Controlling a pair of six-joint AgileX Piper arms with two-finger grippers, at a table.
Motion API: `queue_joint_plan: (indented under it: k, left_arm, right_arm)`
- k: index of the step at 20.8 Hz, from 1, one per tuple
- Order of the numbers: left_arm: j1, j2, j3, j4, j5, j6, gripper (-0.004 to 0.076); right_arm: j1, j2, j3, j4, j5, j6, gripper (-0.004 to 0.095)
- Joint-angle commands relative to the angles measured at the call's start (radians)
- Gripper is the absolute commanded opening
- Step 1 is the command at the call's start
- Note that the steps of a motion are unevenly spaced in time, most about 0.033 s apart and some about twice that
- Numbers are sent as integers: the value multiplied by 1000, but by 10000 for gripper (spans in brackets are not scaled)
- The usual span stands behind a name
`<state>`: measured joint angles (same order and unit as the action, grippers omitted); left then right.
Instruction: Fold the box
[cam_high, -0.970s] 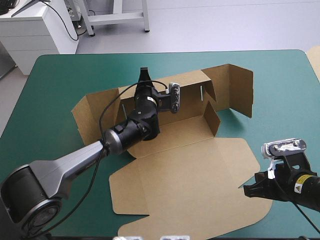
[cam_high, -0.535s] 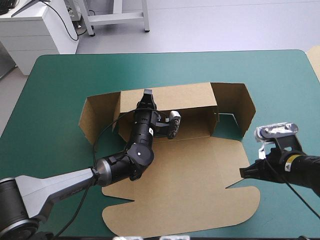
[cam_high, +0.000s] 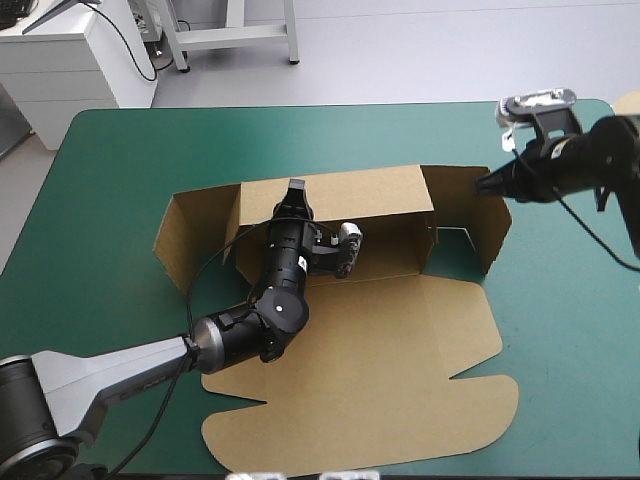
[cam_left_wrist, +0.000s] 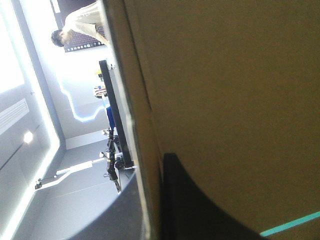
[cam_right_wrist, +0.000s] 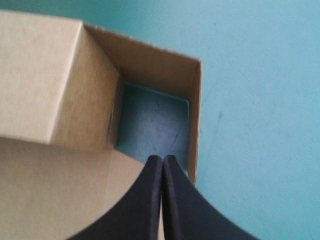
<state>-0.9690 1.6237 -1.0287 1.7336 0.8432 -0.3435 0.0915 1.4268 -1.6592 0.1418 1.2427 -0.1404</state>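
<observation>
Box: brown board, part-formed, mid-table. I place everything off its back wall.
Lid: flat on the teal-green cover, on my side of the back wall. It has rounded corners and notched side edges.
Left gripper: on the back wall's top edge, left of its middle. All but closed, with the sheet pinched in it. The wrist view shows one black finger lying on the wall face.
Back wall: upright, with a plain face.
Left end flap: standing at the back wall's left end, splayed outward.
Right end flap: standing at the back wall's right end, bent around a patch of bare cover.
Right gripper: over that flap's top edge, just past the back wall's right end. Fingers pressed into one point, holding nothing.
Step (my read): bring the right end flap in square to the back wall.
How: I'd use the left clamp as the anchor. I'd push with the closed tip close to the crease, from outside, slowly. A high push likely bows the board instead of hinging it.
Risk: the box may slide on the cover if the push outruns the anchor.
Material: matte board with raw cut edges. I judge it stiff across the panels and weak along the scores.
</observation>
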Motion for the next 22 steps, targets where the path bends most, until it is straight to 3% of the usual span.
queue_joint_plan:
  k: [1, 4, 7, 11, 13, 16, 20, 22]
  left_arm:
    - [3, -37, -71, 55, 44, 32, -8]
    - [3, -37, -110, 55, 30, 64, -8]
    - [3, -37, -115, 55, 34, 190, -8]
    - [3, -37, -115, 55, 34, 200, -8]
    - [3, -37, -115, 55, 34, 200, -8]
    - [3, -37, -115, 55, 34, 198, -8]
    - [3, -37, -115, 54, 40, 187, -8]
    - [9, -37, -115, 54, 38, 142, -8]
  right_arm:
    - [-127, 129, -200, 209, 3, -65, -21]
    - [-148, 228, -290, 226, -23, -67, -21]
    - [-148, 281, -301, 231, -103, -51, -21]
    - [-148, 350, -306, 233, -187, -51, -21]
    - [-148, 409, -329, 291, -239, -51, -21]
    - [-148, 464, -359, 326, -186, -51, -21]
    - [-148, 500, -366, 311, 3, -78, -21]
    - [-158, 491, -366, 314, 3, -81, -21]
